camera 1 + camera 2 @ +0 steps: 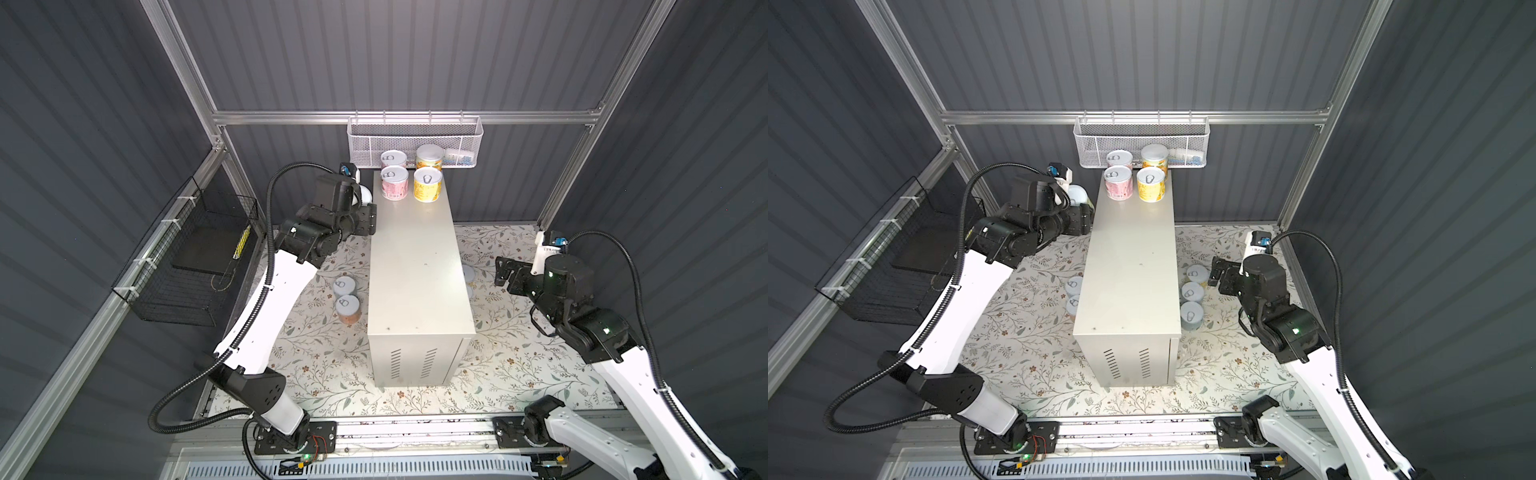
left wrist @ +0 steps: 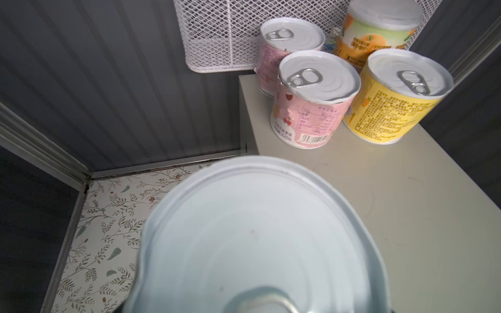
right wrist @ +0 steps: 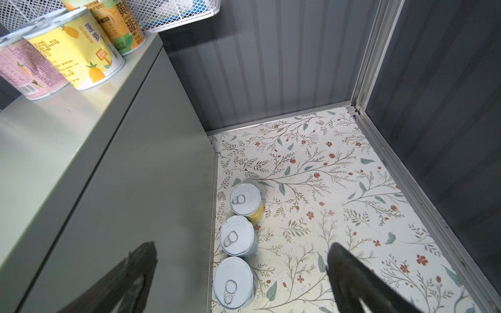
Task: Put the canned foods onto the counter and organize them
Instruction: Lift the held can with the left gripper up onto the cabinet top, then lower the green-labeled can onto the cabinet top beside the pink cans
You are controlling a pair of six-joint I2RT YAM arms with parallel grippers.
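The left gripper (image 1: 368, 215) clasps a pale-lidded can (image 2: 257, 238) at the counter (image 1: 415, 266) edge, 4 cans (image 2: 314, 100) standing just ahead of it on top. The right gripper (image 1: 503, 271) hangs with jaws spread, 3 cans (image 3: 238, 238) lined up below it along the counter's side on the floral surface (image 3: 325, 189).

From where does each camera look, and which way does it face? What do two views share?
Both top views: overhead from the front, looking down at the counter; both arms show, with left pincer and right pincer.
Left wrist: on the left arm, facing the counter's far end over the held can; the pincer itself is hidden.
Right wrist: beside the counter, looking down at three floor cans; its open fingers show.
Shared: both wrist views show the yellow can on the counter and the white mesh basket.
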